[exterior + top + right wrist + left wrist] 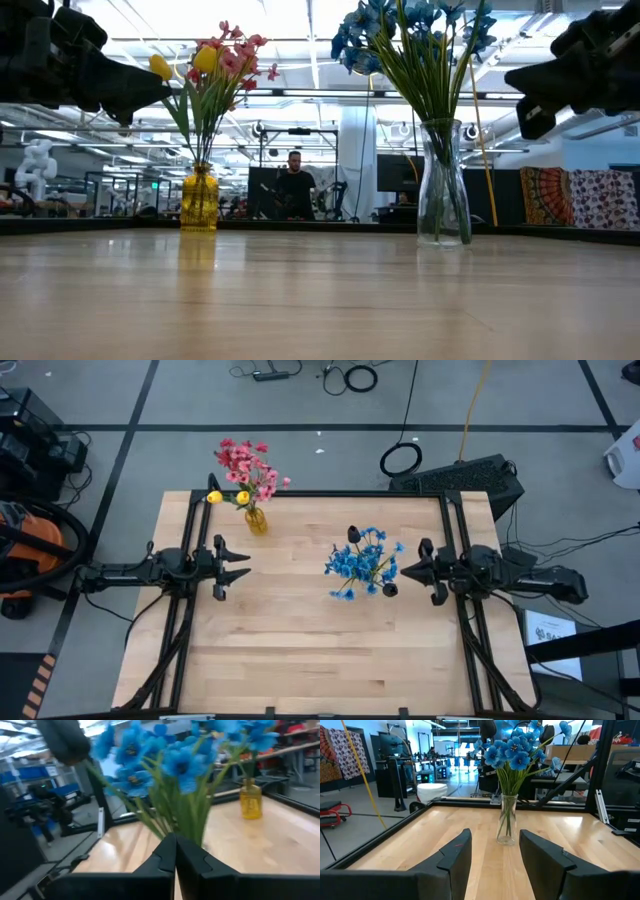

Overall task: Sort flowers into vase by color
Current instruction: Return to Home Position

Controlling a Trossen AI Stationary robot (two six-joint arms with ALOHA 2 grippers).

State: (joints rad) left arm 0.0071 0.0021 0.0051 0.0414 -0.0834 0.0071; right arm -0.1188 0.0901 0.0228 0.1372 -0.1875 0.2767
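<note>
Your left arm lies level over the table's (300, 650) left side, its gripper (246, 564) partly open and empty. Your right arm mirrors it, gripper (403, 571) pinched closed on nothing, its tip just beside the blue flowers (362, 563), which stand mid-table in the clear vase (443, 190). Farther back, near the far edge, the pink flowers (248, 465) and yellow buds (242, 497) stand in the yellow vase (256, 520).

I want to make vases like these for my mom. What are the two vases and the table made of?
The clear vase looks like glass, maybe clear plastic: the stems show right through it. The yellow vase looks like shiny amber-tinted glass, since light glows through it. The table looks like pale wood with a smooth finish: plank lines and grain show.
</note>
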